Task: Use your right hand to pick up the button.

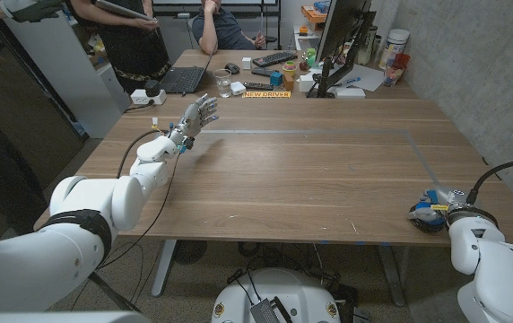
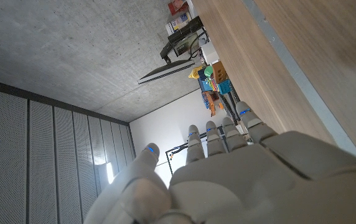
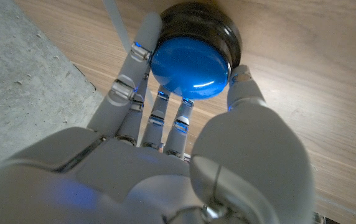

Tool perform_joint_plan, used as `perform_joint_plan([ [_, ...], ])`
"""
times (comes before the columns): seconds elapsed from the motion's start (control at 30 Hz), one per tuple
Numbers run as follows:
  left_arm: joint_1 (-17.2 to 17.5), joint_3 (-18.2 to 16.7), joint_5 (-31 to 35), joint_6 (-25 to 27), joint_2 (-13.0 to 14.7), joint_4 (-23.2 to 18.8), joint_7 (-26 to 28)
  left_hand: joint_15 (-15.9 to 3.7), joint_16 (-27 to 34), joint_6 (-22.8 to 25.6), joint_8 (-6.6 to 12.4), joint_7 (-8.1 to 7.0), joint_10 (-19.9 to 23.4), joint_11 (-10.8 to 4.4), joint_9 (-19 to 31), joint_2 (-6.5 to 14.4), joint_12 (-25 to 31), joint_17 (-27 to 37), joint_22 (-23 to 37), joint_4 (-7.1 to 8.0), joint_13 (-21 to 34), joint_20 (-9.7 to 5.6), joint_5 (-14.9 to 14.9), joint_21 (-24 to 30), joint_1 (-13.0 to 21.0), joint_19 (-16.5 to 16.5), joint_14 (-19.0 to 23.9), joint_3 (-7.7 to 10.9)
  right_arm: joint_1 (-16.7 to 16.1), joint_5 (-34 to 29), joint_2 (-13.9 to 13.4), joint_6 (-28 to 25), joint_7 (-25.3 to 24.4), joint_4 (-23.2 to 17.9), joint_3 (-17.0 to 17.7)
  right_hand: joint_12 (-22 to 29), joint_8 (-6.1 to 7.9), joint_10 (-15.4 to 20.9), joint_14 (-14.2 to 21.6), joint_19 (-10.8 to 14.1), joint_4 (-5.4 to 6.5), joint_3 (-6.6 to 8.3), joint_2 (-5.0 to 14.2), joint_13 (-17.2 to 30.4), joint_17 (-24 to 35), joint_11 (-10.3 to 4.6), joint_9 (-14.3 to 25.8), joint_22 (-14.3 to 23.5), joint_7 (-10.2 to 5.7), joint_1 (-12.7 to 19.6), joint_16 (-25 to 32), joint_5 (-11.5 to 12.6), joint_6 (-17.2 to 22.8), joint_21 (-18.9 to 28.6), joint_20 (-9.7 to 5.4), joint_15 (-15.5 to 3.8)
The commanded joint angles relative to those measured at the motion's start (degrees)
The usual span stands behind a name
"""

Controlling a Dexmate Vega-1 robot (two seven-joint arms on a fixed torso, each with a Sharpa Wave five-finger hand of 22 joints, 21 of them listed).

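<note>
Closest to us, our right hand (image 3: 184, 134) wraps its fingers (image 3: 128, 81) and thumb around the button (image 3: 190, 59), a blue dome on a black base sitting on the wooden desk (image 1: 328, 179). From the head view, that hand (image 1: 438, 211) and button (image 1: 427, 215) lie near the desk's right front edge. Our left hand (image 1: 189, 121) hovers over the far left side, fingers spread, holding nothing.
</note>
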Motion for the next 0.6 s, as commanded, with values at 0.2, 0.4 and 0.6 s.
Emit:
perform_joint_plan([
  [0.2,0.22,0.06,-0.25,-0.06,0.07,-0.09,-0.24,0.11,0.25,0.38,0.31,0.05,0.25,-0.22,0.22,0.09,0.22,0.11,0.09,0.01,0.22,0.12,0.16,-0.29,-0.74,-0.06,-0.19,-0.19,0.12,0.63,0.77,1.91,-0.60,-4.58,1.28,1.03,0.52,0.90,9.19,-1.95,0.62,0.49,16.83,0.79,0.54,0.68,0.41,0.25,3.60,18.02,-1.02,-0.43,4.48,0.87,-1.59,-15.79],
  [0.4,0.41,-0.02,-0.41,-0.33,0.04,-0.16,-0.43,0.06,0.25,0.39,0.30,-0.01,0.21,-0.27,0.22,0.04,0.20,0.11,0.09,0.00,0.21,0.24,0.19,-0.31,-0.76,0.01,-0.22,-0.23,1.36,1.28,1.09,2.83,1.40,-5.88,1.89,1.22,0.43,0.79,9.48,-1.97,0.70,0.55,16.87,1.03,0.75,0.94,0.47,0.26,3.67,18.44,-1.47,-0.63,4.56,1.23,-1.57,-15.77],
  [0.6,0.54,-0.05,-0.45,-0.32,0.22,-0.20,-0.46,0.07,0.26,0.37,0.28,0.00,0.15,-0.25,0.22,-0.02,0.18,0.10,0.09,0.00,0.21,0.28,0.22,-0.36,-0.78,0.00,-0.23,-0.28,2.19,0.72,1.70,3.38,1.07,-6.34,2.03,1.44,0.33,0.84,9.74,-2.07,0.78,0.59,16.89,1.25,0.96,1.16,0.53,0.26,3.79,18.77,-1.88,-0.80,4.57,1.52,-1.58,-15.76],
])
